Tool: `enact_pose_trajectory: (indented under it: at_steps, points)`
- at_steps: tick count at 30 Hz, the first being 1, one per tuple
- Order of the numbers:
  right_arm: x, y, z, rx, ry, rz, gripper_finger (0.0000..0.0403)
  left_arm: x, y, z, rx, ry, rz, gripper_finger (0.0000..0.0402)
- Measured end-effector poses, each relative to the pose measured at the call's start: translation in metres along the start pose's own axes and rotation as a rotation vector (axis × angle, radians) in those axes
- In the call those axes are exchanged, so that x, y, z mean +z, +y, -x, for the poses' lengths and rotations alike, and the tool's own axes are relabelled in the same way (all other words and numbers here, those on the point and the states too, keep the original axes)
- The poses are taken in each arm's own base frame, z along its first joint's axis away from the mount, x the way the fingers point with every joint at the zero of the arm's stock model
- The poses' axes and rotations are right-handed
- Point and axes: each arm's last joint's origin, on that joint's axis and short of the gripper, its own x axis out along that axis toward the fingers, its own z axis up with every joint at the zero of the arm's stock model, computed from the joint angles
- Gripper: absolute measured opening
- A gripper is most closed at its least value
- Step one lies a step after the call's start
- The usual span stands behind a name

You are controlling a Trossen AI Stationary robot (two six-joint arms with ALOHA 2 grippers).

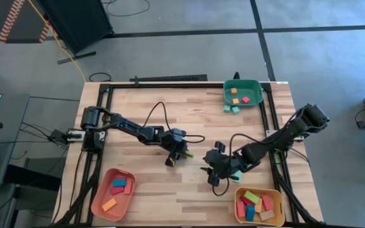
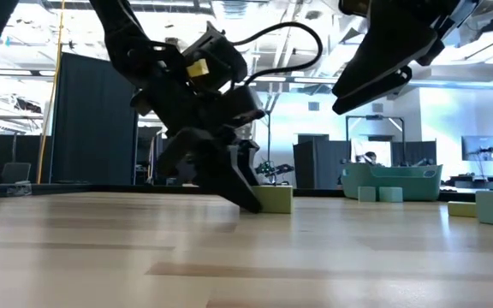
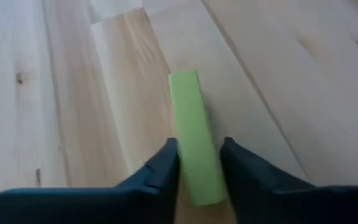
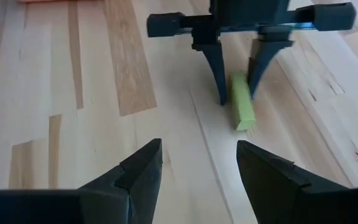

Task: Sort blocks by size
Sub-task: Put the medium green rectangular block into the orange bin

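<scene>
A light green bar lies flat on the wooden table near its middle; it also shows in the high view and the right wrist view. My left gripper is down at the table, shut on this bar. My right gripper is open and empty, above the table just right of the bar, in the high view. Other blocks sit in three trays. Two teal blocks lie on the table beside the green tray. My left gripper has the green bar's two long sides between its two fingers, near one end of the bar. The fingers slant down from above and lie across the bar. The bar lies flat on the table, its other end free.
A green tray at the far right holds orange and red blocks. A salmon tray at the near left holds teal, red and orange bars. A yellow tray at the near right holds several blocks. A teal block lies by my right arm.
</scene>
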Motion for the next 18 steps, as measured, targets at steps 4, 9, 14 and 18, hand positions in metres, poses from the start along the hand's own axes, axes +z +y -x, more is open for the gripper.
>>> enact_pose_trajectory:
  at_steps: [4, 9, 14, 18]
  points:
    - [0.000, 0.000, 0.000, -0.003, 0.004, 0.014, 0.0235, 0.001, 0.000, 0.002, -0.005, 0.007, -0.005, 0.0047]
    - [-0.001, 0.000, 0.000, -0.005, 0.008, 0.021, 0.0234, 0.006, -0.002, 0.010, 0.001, 0.006, -0.030, 0.0047]
    - [-0.002, 0.000, 0.000, -0.008, 0.016, 0.030, 0.0234, 0.017, -0.004, 0.038, -0.006, 0.048, -0.034, 0.0047]
    - [-0.002, 0.000, 0.000, -0.010, 0.019, 0.035, 0.0234, 0.029, -0.019, 0.078, -0.051, 0.114, -0.045, 0.0047]
